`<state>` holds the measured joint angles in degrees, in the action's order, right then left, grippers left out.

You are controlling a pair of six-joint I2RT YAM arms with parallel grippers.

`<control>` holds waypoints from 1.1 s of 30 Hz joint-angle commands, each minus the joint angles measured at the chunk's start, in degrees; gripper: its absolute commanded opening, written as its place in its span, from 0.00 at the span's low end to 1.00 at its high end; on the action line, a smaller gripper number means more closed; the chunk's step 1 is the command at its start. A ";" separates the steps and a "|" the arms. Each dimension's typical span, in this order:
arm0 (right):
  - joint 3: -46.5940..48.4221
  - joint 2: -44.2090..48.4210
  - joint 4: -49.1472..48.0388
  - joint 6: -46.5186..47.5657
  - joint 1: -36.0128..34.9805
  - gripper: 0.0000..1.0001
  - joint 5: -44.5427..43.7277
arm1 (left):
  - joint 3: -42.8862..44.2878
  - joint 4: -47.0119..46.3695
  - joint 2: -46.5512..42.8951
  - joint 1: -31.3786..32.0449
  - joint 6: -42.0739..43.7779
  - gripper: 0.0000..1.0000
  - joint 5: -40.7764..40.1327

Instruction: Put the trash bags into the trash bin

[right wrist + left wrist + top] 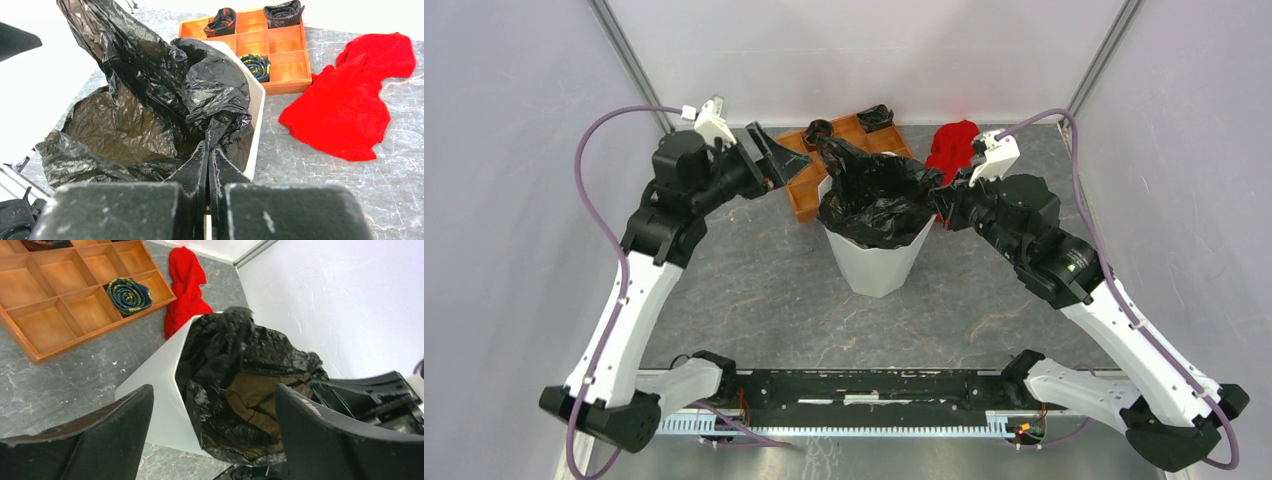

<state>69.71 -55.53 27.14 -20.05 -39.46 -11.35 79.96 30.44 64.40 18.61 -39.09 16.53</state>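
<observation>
Right gripper (pixel 208 147) was clamped shut on the bag (pixel 145 95) at the rim of the bin (pixel 257 107); left gripper (pixel 212 392) hovered wide open, empty, beside it.

Right fingers (pixel 192 172) pinching black trash bag (pixel 145 90) — bag inside white bin (pixel 257 115), red cloth (pixel 350 110) beside

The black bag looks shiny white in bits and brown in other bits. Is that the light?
Yes, probably. In the right wrist view, light glints off the wrinkles of the black bag and shows brown through its thin stretched sheet. In the left wrist view, the same brown patch shows inside the white bin. In the top view, there are only small glints.
</observation>
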 commanded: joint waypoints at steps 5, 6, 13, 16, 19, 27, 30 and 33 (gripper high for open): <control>-0.65 1.59 -4.98 0.48 0.34 0.00 1.91 | -9.22 -2.24 -7.86 1.31 -2.55 0.94 2.47; -0.51 1.63 -5.00 0.61 0.27 0.00 2.01 | -9.40 -1.21 -7.90 1.60 -1.75 0.90 1.63; -0.09 1.42 -5.03 0.64 0.28 0.00 2.55 | -9.17 1.13 -4.85 9.45 -0.12 0.68 -3.45; 0.07 1.24 -4.97 0.67 0.22 0.00 3.08 | -5.75 5.48 -2.50 14.74 2.19 0.62 -11.21; 0.16 1.35 -5.07 0.78 0.32 0.00 3.11 | -4.67 7.59 -2.10 18.34 3.07 0.56 -16.30; -0.70 1.72 -5.26 1.13 0.25 0.00 2.91 | -3.65 6.70 -2.18 18.70 2.55 0.31 -19.21; -0.65 1.82 -5.01 1.33 0.34 0.00 2.98 | -2.26 6.74 -1.56 18.72 3.20 0.31 -19.74; -0.81 1.98 -4.74 1.70 0.27 0.00 2.54 | -1.55 6.77 -1.21 18.74 3.23 0.22 -19.40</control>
<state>69.28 -54.78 24.01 -19.53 -39.31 -8.91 75.42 37.80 62.96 37.10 -37.95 -1.34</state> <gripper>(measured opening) 0.010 0.263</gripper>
